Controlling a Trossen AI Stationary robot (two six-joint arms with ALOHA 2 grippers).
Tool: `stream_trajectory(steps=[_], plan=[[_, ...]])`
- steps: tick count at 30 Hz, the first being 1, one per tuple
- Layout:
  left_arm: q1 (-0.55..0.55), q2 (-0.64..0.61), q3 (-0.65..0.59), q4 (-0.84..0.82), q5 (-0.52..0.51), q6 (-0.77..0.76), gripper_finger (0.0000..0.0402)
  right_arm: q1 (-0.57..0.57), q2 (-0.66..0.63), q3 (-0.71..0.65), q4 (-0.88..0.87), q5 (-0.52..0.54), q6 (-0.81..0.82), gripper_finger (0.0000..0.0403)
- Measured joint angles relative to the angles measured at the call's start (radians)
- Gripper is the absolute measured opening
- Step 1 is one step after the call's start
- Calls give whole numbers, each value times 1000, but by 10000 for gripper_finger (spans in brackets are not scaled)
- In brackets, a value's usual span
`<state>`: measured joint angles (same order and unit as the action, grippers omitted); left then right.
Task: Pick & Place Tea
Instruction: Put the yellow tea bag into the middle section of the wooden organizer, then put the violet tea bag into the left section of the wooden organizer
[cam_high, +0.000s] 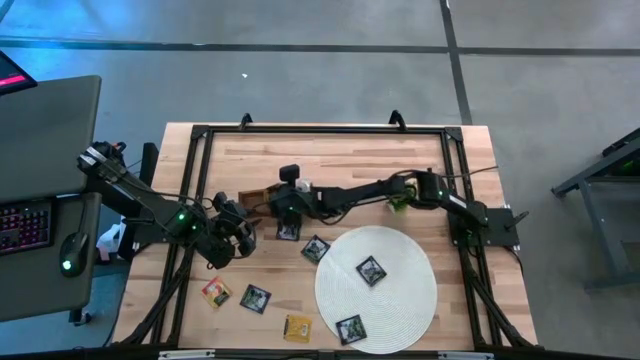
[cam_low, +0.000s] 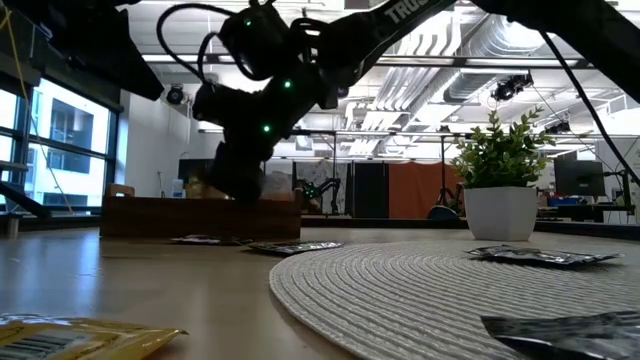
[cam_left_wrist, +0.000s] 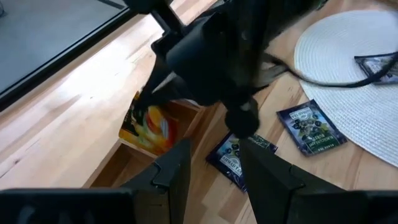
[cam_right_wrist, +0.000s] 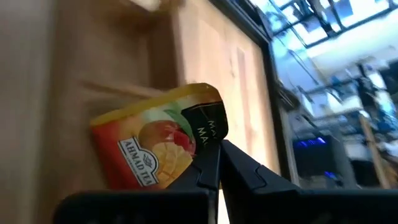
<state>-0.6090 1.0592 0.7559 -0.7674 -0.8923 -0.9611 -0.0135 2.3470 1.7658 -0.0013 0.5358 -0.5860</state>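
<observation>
So the right gripper (cam_right_wrist: 214, 163) is reached across to the wooden tray (cam_high: 256, 196) at the back-left of the table, and it's pinched tight on a yellow-orange mango tea packet (cam_right_wrist: 158, 148), holding it by one corner. From the left wrist camera you can see that same packet (cam_left_wrist: 151, 123) hanging inside one of the tray's compartments, up against the wall of it, with the right arm's dark wrist right above. Can't tell if the packet is touching the tray floor or not.

The left gripper (cam_left_wrist: 211, 163) sits just beside the tray on its left-front side, fingers spread apart with nothing between them, pointing at the tray and at a dark blue packet (cam_left_wrist: 239, 155) lying on the wood right next to it.

The other tea is scattered around. One more dark packet (cam_high: 316, 249) lies just off the edge of the round white mat (cam_high: 400, 300), two dark ones sit on the mat itself, one near the middle (cam_high: 371, 270) and one near the front edge (cam_high: 351, 328). On the bare wood toward the front-left there's a red-green packet (cam_high: 216, 292), a dark one (cam_high: 255, 298) beside it, and a yellow one (cam_high: 297, 327) closest to the front.

The small potted plant (cam_low: 496, 180) stands behind the mat, near the right arm
</observation>
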Motion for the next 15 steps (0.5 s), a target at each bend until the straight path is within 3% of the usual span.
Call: stream_trajectory(steps=[2, 12, 15], plan=[[0, 0, 0, 1, 0, 0, 135, 8, 0, 0, 9, 8, -17, 19], [0, 0, 0, 2, 7, 0, 135, 61, -29, 0, -22, 253, -81, 84], [0, 0, 0, 3, 13, 0, 135, 97, -71, 0, -93, 240, -36, 86]])
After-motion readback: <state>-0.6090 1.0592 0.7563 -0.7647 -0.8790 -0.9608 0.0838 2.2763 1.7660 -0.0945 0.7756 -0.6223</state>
